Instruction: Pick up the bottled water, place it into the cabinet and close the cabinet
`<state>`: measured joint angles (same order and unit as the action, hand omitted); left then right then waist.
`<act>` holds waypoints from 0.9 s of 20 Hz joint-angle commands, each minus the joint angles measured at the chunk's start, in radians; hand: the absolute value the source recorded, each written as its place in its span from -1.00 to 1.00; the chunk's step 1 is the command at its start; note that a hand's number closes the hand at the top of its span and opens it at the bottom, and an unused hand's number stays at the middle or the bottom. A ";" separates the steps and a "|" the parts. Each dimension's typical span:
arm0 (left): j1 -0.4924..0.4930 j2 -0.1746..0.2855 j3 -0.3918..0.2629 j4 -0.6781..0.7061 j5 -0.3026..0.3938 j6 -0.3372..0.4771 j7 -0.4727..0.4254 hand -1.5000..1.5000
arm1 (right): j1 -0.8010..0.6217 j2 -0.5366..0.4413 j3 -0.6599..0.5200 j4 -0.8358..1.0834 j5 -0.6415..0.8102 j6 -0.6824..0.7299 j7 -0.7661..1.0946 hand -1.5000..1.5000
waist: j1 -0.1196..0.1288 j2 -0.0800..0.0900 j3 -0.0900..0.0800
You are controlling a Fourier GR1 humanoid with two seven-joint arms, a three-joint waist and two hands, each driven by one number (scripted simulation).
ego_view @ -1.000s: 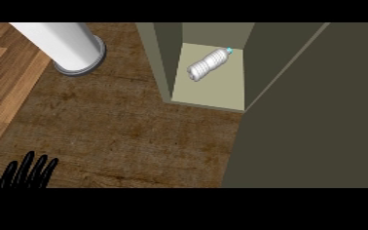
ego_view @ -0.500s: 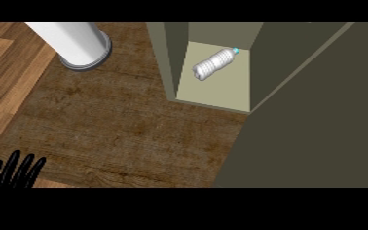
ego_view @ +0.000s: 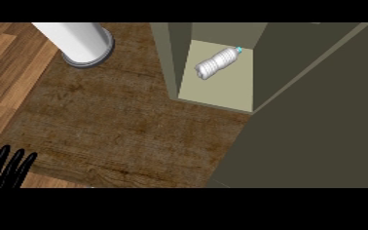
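Bottled water [ego_view: 217, 63] lies slantwise inside the cabinet [ego_view: 179, 58], door [ego_view: 309, 126] standing wide at right, well apart from my straight-fingered left hand [ego_view: 14, 168], bottom-left.

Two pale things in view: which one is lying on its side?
The bottled water inside the cabinet; the white cylinder on the floor stands upright.

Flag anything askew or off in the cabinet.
The bottled water lies on its side, slanted, on the cabinet floor, not upright. The door stands open. No spill or damage shows.
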<state>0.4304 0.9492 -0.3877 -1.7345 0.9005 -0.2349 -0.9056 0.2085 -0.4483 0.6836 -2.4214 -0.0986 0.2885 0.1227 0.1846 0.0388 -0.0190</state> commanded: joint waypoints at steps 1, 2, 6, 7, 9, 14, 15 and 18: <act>-0.012 0.011 0.022 -0.002 0.018 -0.033 -0.010 -1.00 | -0.060 0.132 0.041 0.096 -0.063 -0.084 0.114 1.00 | 0.003 0.009 0.002; 0.005 0.028 0.027 -0.008 0.020 -0.043 -0.011 -1.00 | -0.086 0.155 0.023 0.129 -0.073 -0.089 0.114 1.00 | 0.025 0.009 0.005; -0.002 0.012 0.037 -0.005 0.031 -0.030 -0.008 -1.00 | -0.143 0.238 -0.002 0.211 -0.165 -0.107 0.163 1.00 | 0.003 0.009 0.008; 0.010 0.019 0.032 -0.001 0.024 -0.040 -0.007 -1.00 | -0.157 0.246 -0.007 0.239 -0.199 -0.097 0.175 1.00 | 0.013 0.011 0.008; -0.002 0.039 0.059 0.010 0.036 -0.056 -0.007 -1.00 | -0.200 0.273 -0.018 0.282 -0.264 -0.076 0.187 1.00 | 0.017 0.012 0.009; 0.017 0.016 0.054 0.010 0.052 -0.049 -0.001 -1.00 | -0.358 0.317 -0.201 0.441 -0.301 -0.104 0.211 1.00 | -0.012 -0.002 0.011; 0.030 0.024 0.068 0.038 0.059 -0.073 -0.012 -1.00 | -0.384 0.327 -0.230 0.480 -0.303 -0.122 0.221 1.00 | -0.023 -0.009 0.010; 0.017 0.028 0.077 0.038 0.070 -0.073 0.007 -1.00 | -0.542 0.385 -0.339 0.610 -0.268 -0.196 0.222 1.00 | -0.038 -0.008 0.013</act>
<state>0.4499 0.9731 -0.3225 -1.7127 0.9565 -0.2690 -0.8873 -0.1802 -0.1560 0.4394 -1.9547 -0.4006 0.2051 0.3189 0.1661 0.0347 -0.0078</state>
